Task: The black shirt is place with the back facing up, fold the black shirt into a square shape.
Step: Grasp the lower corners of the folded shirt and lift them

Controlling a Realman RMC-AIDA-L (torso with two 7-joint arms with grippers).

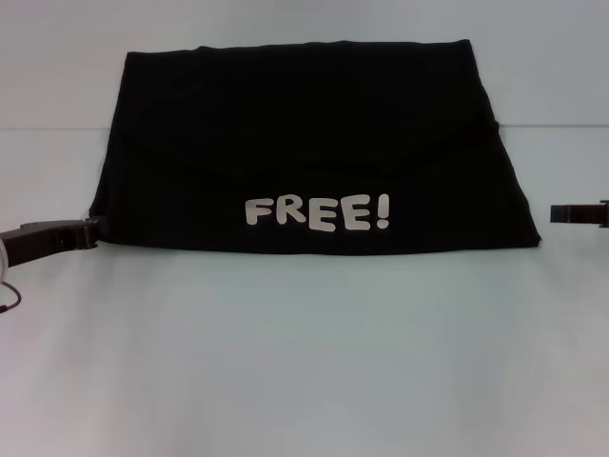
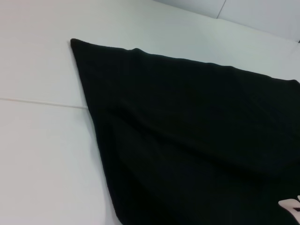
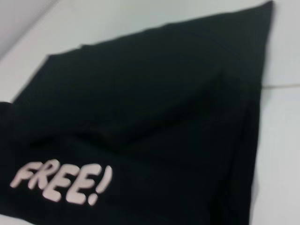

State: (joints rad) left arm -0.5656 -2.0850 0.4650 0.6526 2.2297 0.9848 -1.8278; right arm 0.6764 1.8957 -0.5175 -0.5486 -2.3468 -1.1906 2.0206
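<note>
Black shirt (image 1: 314, 143) lies flat on the white tabletop (image 1: 304, 362), folded into a broad trapezoid with the white "FREE!" lettering (image 1: 317, 213) uppermost along its near edge; a fold line crosses the cloth just beyond the lettering. Left gripper (image 1: 88, 231) lies low at the shirt's near left corner, its tip touching or just beside the cloth; right gripper (image 1: 557, 213) sits just off the shirt's right edge, apart from it; for both, the state of the fingers cannot be told.
</note>
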